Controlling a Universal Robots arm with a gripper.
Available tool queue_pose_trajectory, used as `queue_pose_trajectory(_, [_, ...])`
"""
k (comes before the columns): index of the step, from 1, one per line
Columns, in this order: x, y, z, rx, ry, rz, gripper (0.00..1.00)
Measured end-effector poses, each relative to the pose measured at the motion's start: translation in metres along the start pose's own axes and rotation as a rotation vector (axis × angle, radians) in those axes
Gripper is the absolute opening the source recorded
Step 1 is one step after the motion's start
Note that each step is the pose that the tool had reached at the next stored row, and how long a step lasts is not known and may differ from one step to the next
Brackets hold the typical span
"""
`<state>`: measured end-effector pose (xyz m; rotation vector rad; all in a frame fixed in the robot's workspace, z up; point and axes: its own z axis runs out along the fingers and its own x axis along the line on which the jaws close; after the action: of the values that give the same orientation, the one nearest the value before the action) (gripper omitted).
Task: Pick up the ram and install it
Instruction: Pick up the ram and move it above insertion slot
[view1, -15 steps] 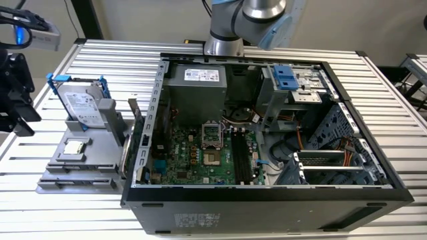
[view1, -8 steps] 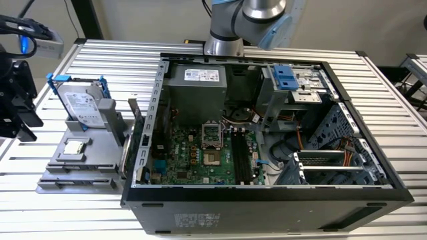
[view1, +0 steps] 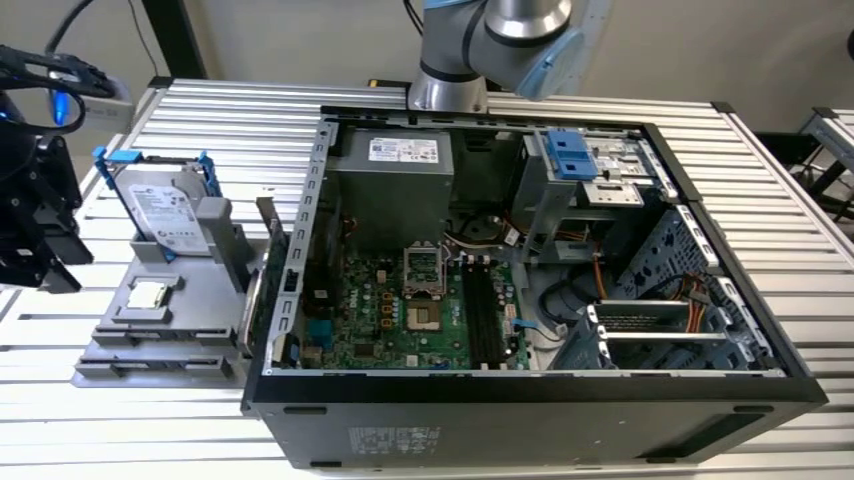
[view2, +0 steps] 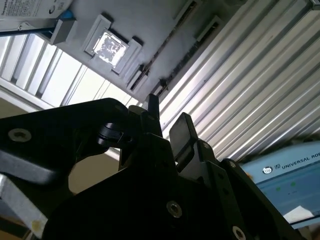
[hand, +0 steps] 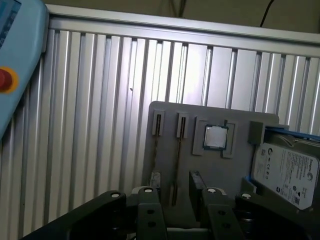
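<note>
Grey moulded holder (hand: 227, 175) sits on the ribbed aluminium tabletop (hand: 100, 100). It carries a silver hard drive (hand: 285, 172) in a blue bracket, a small square CPU chip (hand: 216, 136) and 2 long narrow slots. As far as I can judge, the ram (hand: 178, 160) is the thin dark strip standing on edge in the slot nearer the chip. So little of it shows that I cannot say more. In the first wrist view the gripper (hand: 174, 195) hovers near the slot end of the holder without touching it. Its fingers (hand: 196, 186) are moderately apart with nothing between them, and the dark strip lines up roughly with the gap. In the exterior view the open computer case (view1: 534, 405) lies on its side just beside the holder, toward the exterior view's right. The black memory sockets (view1: 481, 315) on its motherboard look unfilled. I judge the pick-up to be the step in hand, at the approach stage: the ram is not gripped and nothing is installed. The grasp calls for squaring the fingers to the strip so that 1 passes each flat face. They then have to close on the little edge that stands proud without catching the slot walls, and the lift has to go straight out of the slot.
</note>
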<state>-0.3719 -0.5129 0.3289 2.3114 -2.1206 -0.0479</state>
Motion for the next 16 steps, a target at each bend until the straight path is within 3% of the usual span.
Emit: queue_pose_trajectory(16, [0.0008,-0.0034,0.0278,0.0001,-0.0002,0.011,1.00])
